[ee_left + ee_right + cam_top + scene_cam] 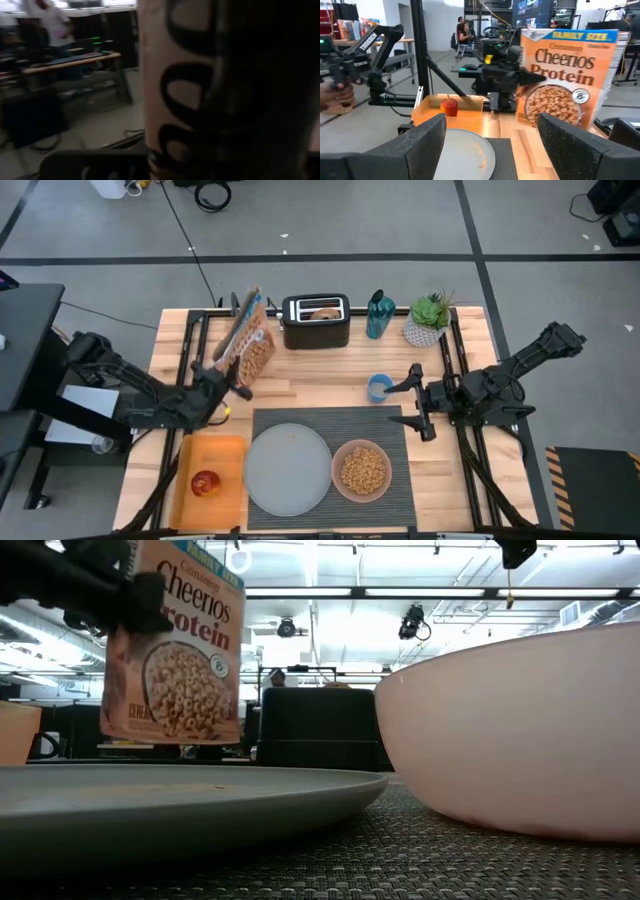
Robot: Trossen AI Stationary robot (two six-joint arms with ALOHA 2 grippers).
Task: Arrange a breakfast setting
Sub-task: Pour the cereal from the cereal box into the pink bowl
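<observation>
The bowl (364, 469) holds tan cereal (364, 471) and sits on the placemat (395, 430), just right of the bare plate (288, 469). An apple (205, 483) lies in the orange tray (225, 455). The left claw (222, 380) pinches the cereal box (250, 340) off the counter (180, 330), long axis tilted toward the toaster (316, 321). The right claw (412, 402) hangs spread above the mat's right end

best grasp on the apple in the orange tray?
Judging by the views, come straight down on the red apple, fingers closing across its widest part. It sits stem-up and alone in the orange tray, whose raised walls would likely block a low sideways approach; the plate lies right beside the tray.
</observation>
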